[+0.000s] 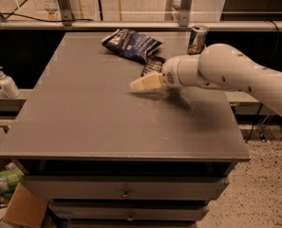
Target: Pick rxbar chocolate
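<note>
The rxbar chocolate [153,63] is a slim black wrapper lying flat on the grey table [83,118], just in front of the dark blue snack bag [131,43]. Its near end is hidden behind my gripper. My gripper [141,83], cream-coloured on a white arm, reaches in from the right and hovers low over the table just in front of the bar, pointing left. It holds nothing that I can see. The blue-and-silver can [198,38] stands upright at the back right, behind the arm.
A white pump bottle [6,82] stands on a lower ledge to the left of the table. Metal frame posts [62,4] rise behind the table's far edge. Drawers [126,190] sit under the tabletop, with a cardboard box [22,208] at the lower left.
</note>
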